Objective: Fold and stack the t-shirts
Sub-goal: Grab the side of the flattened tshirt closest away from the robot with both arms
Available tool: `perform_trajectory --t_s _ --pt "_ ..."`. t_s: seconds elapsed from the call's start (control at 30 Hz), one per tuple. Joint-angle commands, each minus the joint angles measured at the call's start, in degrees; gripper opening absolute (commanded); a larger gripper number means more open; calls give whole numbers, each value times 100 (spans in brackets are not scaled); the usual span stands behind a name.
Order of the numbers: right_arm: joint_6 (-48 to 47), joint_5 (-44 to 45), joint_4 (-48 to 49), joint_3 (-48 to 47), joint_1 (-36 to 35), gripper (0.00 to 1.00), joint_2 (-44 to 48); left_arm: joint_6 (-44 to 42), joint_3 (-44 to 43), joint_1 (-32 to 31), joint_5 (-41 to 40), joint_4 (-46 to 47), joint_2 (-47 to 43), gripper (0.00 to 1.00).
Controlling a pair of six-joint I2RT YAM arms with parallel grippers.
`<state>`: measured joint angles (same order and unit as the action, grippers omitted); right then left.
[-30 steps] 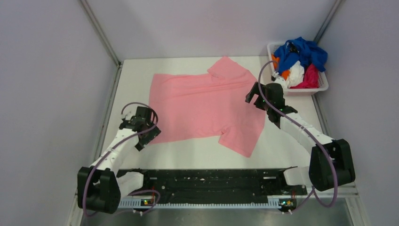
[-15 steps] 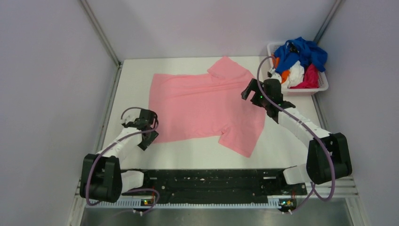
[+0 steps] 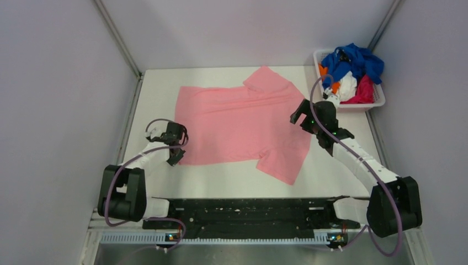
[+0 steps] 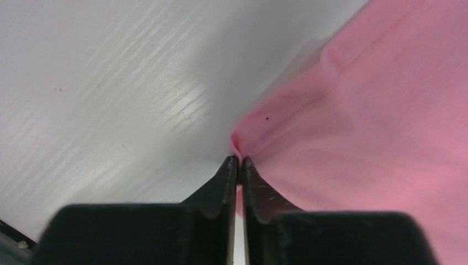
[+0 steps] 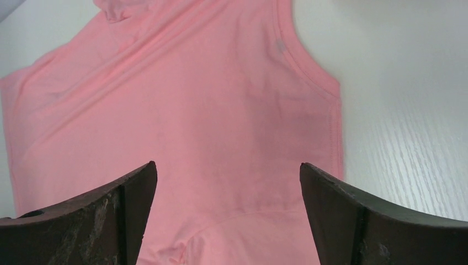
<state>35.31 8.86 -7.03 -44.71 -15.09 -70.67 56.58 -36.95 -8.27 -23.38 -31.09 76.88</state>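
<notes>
Left hand [image 3: 175, 158]: pinched fully shut at the near left of the surface [image 3: 154, 94], with a sliver of pink cloth caught between its dark fingers [image 4: 221, 185].
Grip point: the near left corner of the salmon-pink t-shirt [image 3: 237, 124], at the hem end. The cloth puckered into a small fold right at the fingertips.
Right hand [image 3: 298, 114]: spread wide and holding nothing. It stood over the shirt's right edge, between the two sleeves, and it did not touch the cloth.
Salmon-pink t-shirt: lay spread flat across the middle of the surface, hem toward the left and sleeves toward the right. One sleeve pointed to the far side and the other toward the arms' bases.
Right wrist view: pink cloth filled the space between the open fingers. A stitched, curved edge ran down its right side, with bare white surface beyond.
Lattice basket [image 3: 355, 107]: white plastic, in the far right corner of the surface, apart from the pink shirt and just beyond the right hand.
Basket contents: a royal blue t-shirt [image 3: 357, 61] heaped on top and spilling over the rim. An orange t-shirt [image 3: 334, 87], a white t-shirt [image 3: 346, 86] and a magenta t-shirt [image 3: 364, 93] were bunched beneath it.
Surface: white, with a faint wood grain seen in both wrist views.
</notes>
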Motion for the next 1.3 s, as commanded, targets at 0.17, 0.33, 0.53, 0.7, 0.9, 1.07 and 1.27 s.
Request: perform_trajectory --t_s 0.17,0.33,0.53,0.7,0.9,1.07,1.27 --pt "261 871 -966 29 -332 99 559 -154 188 23 604 303 139 0" --pt "397 1146 -2066 -218 -1115 98 553 -252 30 19 282 -141 -233 0" --pt "810 1353 -3498 -99 -2664 92 512 -402 -40 27 259 -247 -288 0" --pt "1039 1021 -3670 247 -3285 84 317 -436 2 36 353 -126 -287 0" --pt "887 735 -2965 534 -3378 68 -242 -473 37 36 462 6 -304 0" --pt "980 643 -2765 656 -3377 63 -679 -490 46 36 437 -50 -398 0" --pt "1112 300 -3027 1021 -3384 48 -527 -445 112 36 357 -192 -556 0"
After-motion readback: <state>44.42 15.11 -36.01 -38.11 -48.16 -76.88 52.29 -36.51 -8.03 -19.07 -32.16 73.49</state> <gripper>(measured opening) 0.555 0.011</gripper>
